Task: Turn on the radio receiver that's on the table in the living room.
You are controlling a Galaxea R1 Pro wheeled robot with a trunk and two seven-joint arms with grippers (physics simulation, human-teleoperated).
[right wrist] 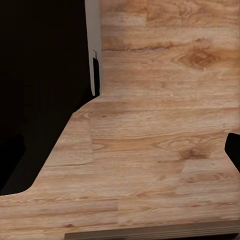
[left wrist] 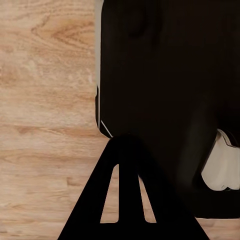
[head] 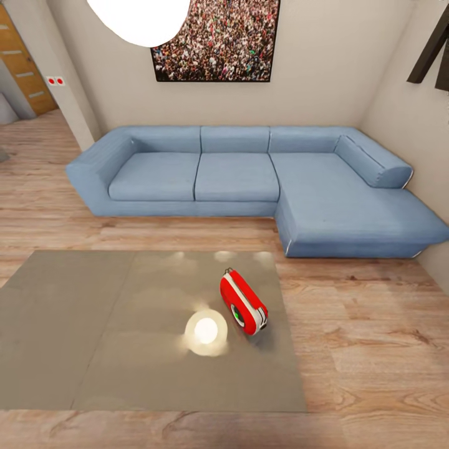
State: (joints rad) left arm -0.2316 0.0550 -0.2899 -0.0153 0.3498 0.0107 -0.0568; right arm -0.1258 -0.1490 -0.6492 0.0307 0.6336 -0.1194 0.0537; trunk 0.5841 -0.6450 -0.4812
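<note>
The radio receiver, small and red with a white trim band, stands on the right part of the low grey-taupe table in the head view. Its round dial faces the near side. Behind the table the living room shows cream walls and a blue L-shaped sofa. In the left wrist view my left gripper hangs over the wood floor beside the robot's dark body, its slotted fingers pressed together with nothing between them. At the edge of the right wrist view a dark finger tip shows over the floor.
A crowd picture hangs above the sofa. A white ceiling lamp is mirrored as a bright spot on the table top. Light wood floor lies right of the table and between table and sofa. A wooden door stands far left.
</note>
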